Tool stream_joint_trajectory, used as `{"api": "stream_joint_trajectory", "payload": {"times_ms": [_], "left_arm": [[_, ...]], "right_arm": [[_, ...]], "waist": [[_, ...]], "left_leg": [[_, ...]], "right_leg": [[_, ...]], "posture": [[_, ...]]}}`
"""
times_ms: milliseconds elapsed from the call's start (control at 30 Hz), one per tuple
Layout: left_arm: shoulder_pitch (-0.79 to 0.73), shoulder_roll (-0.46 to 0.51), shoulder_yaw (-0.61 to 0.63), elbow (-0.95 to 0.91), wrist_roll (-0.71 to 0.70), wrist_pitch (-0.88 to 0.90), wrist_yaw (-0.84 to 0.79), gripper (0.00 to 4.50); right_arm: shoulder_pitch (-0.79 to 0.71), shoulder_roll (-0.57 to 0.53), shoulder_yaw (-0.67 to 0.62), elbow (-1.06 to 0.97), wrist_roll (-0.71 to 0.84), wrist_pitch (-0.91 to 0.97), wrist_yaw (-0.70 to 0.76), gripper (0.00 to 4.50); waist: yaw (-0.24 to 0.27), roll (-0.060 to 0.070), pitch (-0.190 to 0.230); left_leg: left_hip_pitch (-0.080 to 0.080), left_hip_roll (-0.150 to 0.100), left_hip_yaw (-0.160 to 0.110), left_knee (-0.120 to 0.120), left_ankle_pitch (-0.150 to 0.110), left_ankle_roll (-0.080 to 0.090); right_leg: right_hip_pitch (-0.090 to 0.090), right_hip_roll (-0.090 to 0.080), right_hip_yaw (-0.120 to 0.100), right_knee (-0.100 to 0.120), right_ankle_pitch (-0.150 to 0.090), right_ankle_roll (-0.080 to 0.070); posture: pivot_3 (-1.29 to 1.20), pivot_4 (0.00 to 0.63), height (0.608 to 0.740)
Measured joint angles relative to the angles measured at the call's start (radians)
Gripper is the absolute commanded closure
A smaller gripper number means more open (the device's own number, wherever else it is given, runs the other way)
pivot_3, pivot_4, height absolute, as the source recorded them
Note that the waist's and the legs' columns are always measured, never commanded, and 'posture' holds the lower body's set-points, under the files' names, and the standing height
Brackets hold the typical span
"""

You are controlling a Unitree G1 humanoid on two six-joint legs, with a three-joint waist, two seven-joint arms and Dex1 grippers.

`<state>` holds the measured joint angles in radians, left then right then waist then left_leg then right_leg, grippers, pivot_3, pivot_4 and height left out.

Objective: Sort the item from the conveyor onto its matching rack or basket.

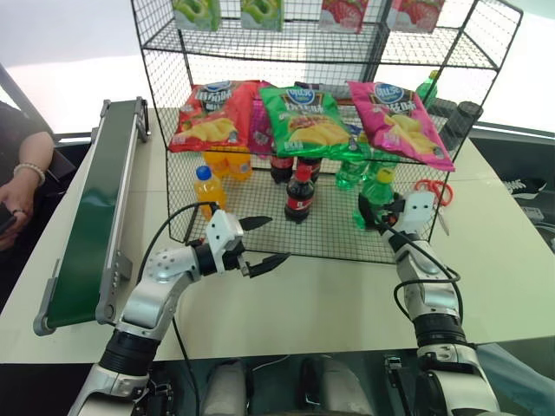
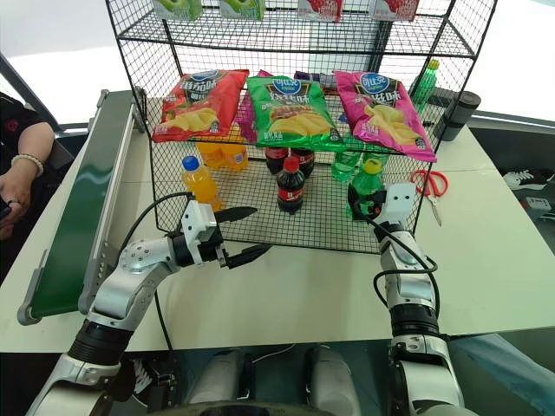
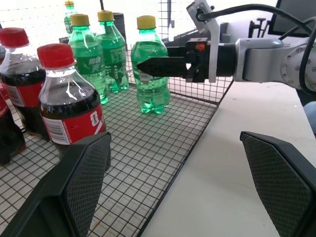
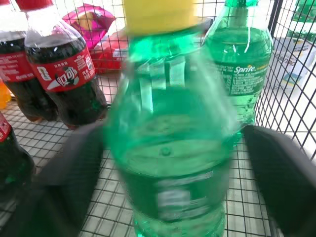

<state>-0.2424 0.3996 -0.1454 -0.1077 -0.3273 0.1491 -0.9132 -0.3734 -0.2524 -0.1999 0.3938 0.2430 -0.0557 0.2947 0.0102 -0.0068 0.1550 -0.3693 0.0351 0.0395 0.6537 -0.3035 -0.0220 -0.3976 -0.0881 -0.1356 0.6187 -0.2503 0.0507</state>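
You see red chip bag point(image 1: 211, 114), green chip bag point(image 1: 302, 120) right of it, pink chip bag point(image 1: 401, 121) farther right, cola bottle point(image 1: 300, 195) below the green bag, orange-drink bottle point(image 1: 207, 188) left of it, red scissors point(image 1: 431, 189) to its right, a person's hand point(image 1: 19, 192) far left.

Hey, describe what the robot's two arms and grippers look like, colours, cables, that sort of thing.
Both arms are silver-grey metal segments with black joint bands near the elbow. Each wrist carries a white block, and loose black cables loop along each forearm. The left gripper and right gripper each have two black, pointed fingers; the left one's finger pads are cross-hatched.
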Motion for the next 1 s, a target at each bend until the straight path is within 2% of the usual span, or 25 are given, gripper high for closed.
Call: {"api": "stream_joint_trajectory", "payload": {"times_ms": [233,500,700,867,1000], "left_arm": [[0.000,0.000,-0.001,0.000,0.000,0.000,-0.002,0.00],[0.002,-0.002,-0.005,-0.001,0.000,0.000,-0.001,0.00],[0.015,0.016,0.001,-0.004,-0.003,0.028,0.003,0.00],[0.057,0.087,0.025,-0.017,-0.001,0.074,0.013,0.00],[0.098,0.138,0.064,-0.021,-0.001,0.083,0.019,0.00]], "right_arm": [[0.069,-0.004,0.017,-0.107,-0.034,0.007,-0.008,0.04],[0.240,-0.022,0.030,-0.382,-0.035,0.120,-0.015,0.04],[0.418,-0.120,0.032,-0.657,-0.015,0.227,0.055,0.04],[0.560,-0.233,0.018,-0.840,0.077,0.302,0.189,0.04],[0.607,-0.293,-0.037,-0.914,0.140,0.358,0.241,0.04]], "waist": [[0.001,0.000,0.000],[0.002,0.001,-0.001],[0.003,0.002,-0.001],[0.002,0.002,-0.002],[0.003,0.002,-0.002]], "left_leg": [[0.000,0.001,0.000,0.000,0.000,0.000],[0.000,0.001,0.000,0.000,0.000,0.000],[0.000,0.001,-0.001,0.000,0.000,0.000],[0.001,0.002,-0.001,0.000,0.000,0.000],[0.001,0.002,-0.001,0.000,0.000,0.000]], "right_leg": [[0.000,0.000,0.000,0.000,0.000,0.000],[0.000,0.000,0.000,0.000,0.000,0.000],[0.000,0.000,0.001,0.000,0.000,0.000],[0.000,0.001,0.000,0.000,0.000,0.000],[0.001,0.000,0.000,-0.001,-0.001,0.000]], "posture": [[0.00,0.150,0.735],[0.00,0.150,0.735],[0.00,0.150,0.735],[0.00,0.150,0.735],[0.00,0.150,0.735]]}}
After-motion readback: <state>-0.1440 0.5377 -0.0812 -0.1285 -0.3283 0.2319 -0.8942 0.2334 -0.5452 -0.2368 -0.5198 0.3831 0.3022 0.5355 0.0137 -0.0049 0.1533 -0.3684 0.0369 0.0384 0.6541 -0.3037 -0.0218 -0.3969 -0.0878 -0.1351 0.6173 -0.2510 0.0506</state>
